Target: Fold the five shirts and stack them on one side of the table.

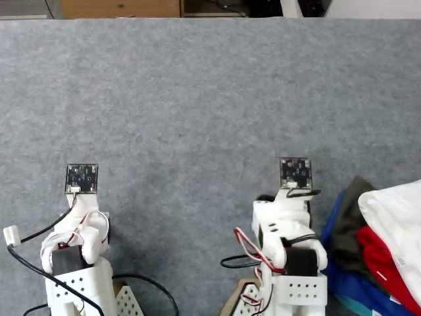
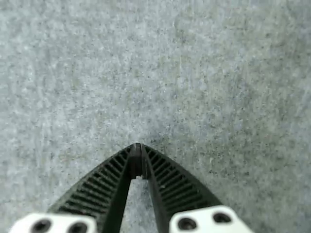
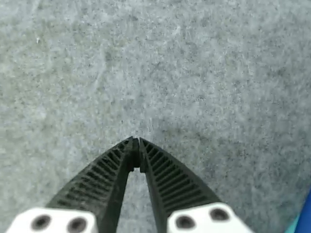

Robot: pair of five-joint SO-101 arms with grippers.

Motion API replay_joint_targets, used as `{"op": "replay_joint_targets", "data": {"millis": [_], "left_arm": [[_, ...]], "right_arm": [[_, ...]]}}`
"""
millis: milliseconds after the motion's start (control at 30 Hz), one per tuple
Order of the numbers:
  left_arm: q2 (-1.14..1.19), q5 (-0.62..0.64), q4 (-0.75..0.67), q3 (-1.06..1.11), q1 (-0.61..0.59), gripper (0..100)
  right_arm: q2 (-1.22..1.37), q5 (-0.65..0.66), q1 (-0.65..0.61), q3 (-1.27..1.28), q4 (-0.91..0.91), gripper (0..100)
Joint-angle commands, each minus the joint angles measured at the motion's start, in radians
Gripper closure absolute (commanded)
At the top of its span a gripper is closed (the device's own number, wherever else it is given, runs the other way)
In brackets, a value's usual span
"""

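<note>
Grey tabletop carries a heap of shirts; right end effector near the heap, left end effector farther off, both clenched, empty

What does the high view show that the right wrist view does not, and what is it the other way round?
The high view adds the left arm, the right arm and, next to that arm at the table's edge, the pile of shirts, with a white shirt lying over a red shirt. The right wrist view adds the right hand, shut, above bare mat. Both share the grey mat and a part of the blue shirt.
</note>
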Motion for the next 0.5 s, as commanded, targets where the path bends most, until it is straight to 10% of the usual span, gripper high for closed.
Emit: {"op": "replay_joint_targets", "data": {"millis": [0,467], "left_arm": [[-0.07,0.002,-0.009,0.006,0.0,98],[-0.07,0.002,-0.009,0.006,0.0,98]], "right_arm": [[-0.097,-0.028,-0.007,-0.001,0.003,99.3],[-0.09,-0.02,-0.005,-0.001,0.005,99.3]]}}
